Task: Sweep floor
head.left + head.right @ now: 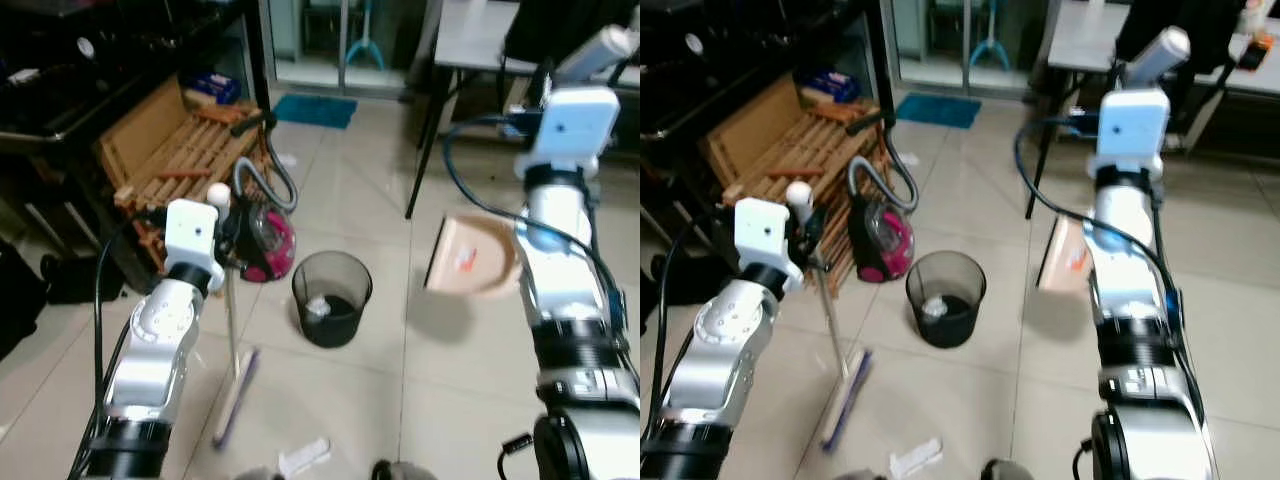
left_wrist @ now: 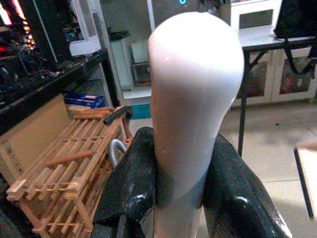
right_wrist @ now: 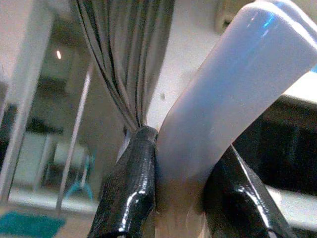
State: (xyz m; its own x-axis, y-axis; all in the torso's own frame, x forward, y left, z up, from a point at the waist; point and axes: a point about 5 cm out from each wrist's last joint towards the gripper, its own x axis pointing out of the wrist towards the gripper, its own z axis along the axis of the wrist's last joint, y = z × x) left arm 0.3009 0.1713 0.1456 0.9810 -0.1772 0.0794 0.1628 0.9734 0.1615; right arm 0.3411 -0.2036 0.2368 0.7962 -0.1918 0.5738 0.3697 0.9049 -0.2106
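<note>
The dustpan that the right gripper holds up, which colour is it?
The dustpan is beige, with a pale handle; it shows best in the left eye view.

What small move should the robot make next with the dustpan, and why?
Probably tilt the dustpan, held in the right hand, over the bin. It hangs raised beside the bin, while the left hand holds the broom on the floor.

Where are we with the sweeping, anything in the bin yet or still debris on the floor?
Done: the black bin already holds some white scrap. In hand: the left gripper is shut on the broom, whose head rests on the tiles, and the right gripper holds the dustpan lifted beside the bin. Left: a white scrap lies on the floor near the broom head.
</note>
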